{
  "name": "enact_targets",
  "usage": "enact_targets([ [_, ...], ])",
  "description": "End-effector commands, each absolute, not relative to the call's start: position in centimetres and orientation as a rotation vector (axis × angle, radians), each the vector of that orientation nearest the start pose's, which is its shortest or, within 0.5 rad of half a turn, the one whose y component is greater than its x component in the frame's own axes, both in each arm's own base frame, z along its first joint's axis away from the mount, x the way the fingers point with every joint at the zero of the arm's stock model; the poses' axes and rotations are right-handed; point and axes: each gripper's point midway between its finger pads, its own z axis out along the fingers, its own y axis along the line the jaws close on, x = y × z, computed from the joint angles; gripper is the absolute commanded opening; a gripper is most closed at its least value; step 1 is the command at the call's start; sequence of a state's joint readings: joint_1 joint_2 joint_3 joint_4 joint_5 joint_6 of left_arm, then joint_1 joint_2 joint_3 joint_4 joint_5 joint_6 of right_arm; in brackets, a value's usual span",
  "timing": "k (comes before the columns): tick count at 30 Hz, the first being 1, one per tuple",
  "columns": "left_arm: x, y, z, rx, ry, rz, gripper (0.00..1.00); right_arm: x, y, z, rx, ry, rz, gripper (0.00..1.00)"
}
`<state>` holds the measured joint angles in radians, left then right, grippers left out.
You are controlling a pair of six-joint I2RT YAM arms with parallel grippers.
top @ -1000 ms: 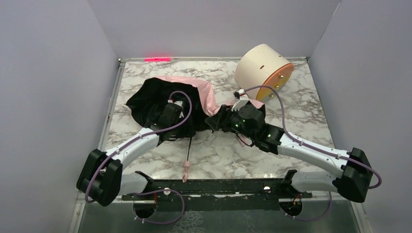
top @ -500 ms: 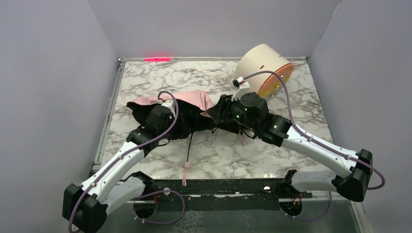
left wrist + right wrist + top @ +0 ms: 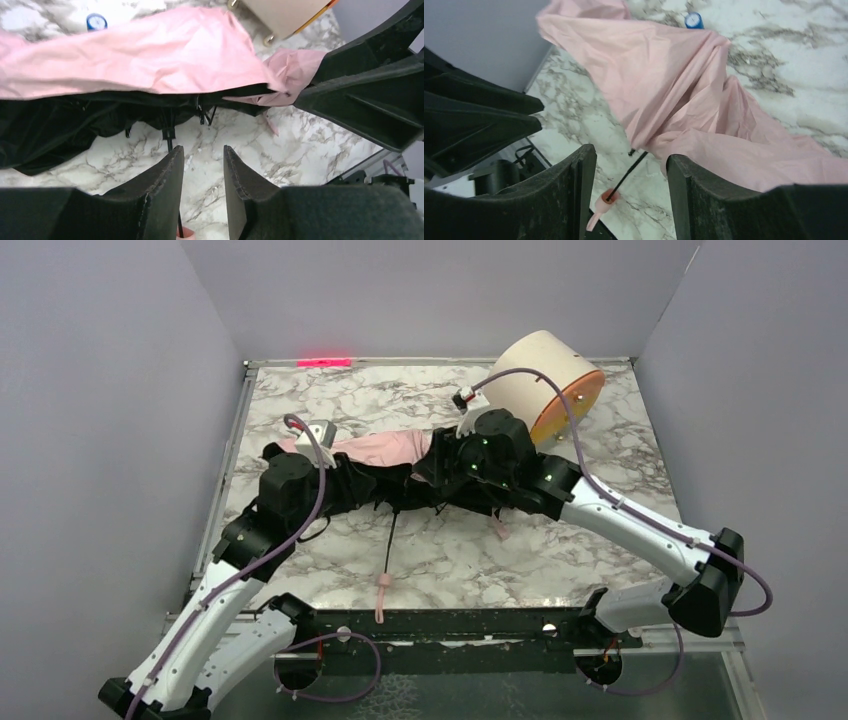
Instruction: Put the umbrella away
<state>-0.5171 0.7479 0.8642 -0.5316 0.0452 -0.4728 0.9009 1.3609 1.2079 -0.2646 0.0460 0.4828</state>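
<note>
The umbrella [image 3: 385,448] lies half collapsed across the middle of the marble table, pale pink on top with the black underside [image 3: 60,130] showing. Its thin black shaft [image 3: 391,540] runs toward me to the small pink handle [image 3: 383,585] with its strap. My left gripper [image 3: 202,150] hovers over the canopy's left part, jaws a little apart with marble and a bit of the shaft and handle showing between them. My right gripper [image 3: 630,155] is open over the canopy's middle. Pink fabric [image 3: 734,150] brushes its right finger, and the handle [image 3: 605,200] shows through the gap.
A cream drum with an orange face [image 3: 540,380] lies on its side at the back right, just behind my right wrist. A small blue cap [image 3: 693,20] sits beyond the canopy. Grey walls close in three sides. A black rail [image 3: 450,625] runs along the near edge.
My left gripper has pulled back to the left and its jaws have narrowed. My right gripper has shifted left and farther back. The canopy has flattened from a wide black heap into a narrower band.
</note>
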Motion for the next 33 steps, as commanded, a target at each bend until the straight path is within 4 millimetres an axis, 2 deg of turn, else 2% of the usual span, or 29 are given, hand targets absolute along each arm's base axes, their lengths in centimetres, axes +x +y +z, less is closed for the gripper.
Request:
enact_targets([
  [1, 22.8, -14.3, 25.4, 0.054, 2.052, -0.574, 0.35, 23.9, 34.0, 33.2, -0.54, 1.876, 0.92, 0.6],
  [5, 22.2, -14.3, 22.1, 0.02, 2.185, -0.556, 0.36, 25.7, 31.7, 35.1, -0.467, 1.847, 0.763, 0.61],
  [8, 21.3, -14.4, 20.3, -0.029, 2.235, -0.588, 0.36, 27.8, 30.7, 34.5, -0.435, 1.891, 0.648, 0.59],
  [13, 19.4, -15.1, 17.7, -0.086, 2.317, -0.673, 0.36, 29.7, 30.9, 35.8, -0.413, 1.867, 0.633, 0.59],
  [15, 18.8, -15.2, 16.7, -0.11, 2.341, -0.692, 0.36, 30.7, 31.2, 35.7, -0.419, 1.877, 0.637, 0.59],
  [18, 18.1, -15.7, 15.4, -0.139, 2.39, -0.717, 0.38, 32.6, 32.1, 33.5, -0.457, 1.95, 0.668, 0.59],
  [22, 16.8, -16.5, 13.7, -0.175, 2.456, -0.726, 0.45, 33.5, 34.2, 29.7, -0.532, 2.052, 0.745, 0.61],
  [25, 16.1, -16.8, 12.9, -0.21, 2.475, -0.72, 0.52, 33.3, 34.9, 27.2, -0.548, 2.128, 0.762, 0.62],
  [27, 15.6, -17.0, 12.2, -0.225, 2.493, -0.719, 0.6, 33.0, 35.0, 25.5, -0.539, 2.172, 0.772, 0.62],
  [33, 14.9, -16.6, 11.4, -0.251, 2.504, -0.669, 0.71, 31.8, 35.8, 20.3, -0.567, 2.292, 0.825, 0.59],
])
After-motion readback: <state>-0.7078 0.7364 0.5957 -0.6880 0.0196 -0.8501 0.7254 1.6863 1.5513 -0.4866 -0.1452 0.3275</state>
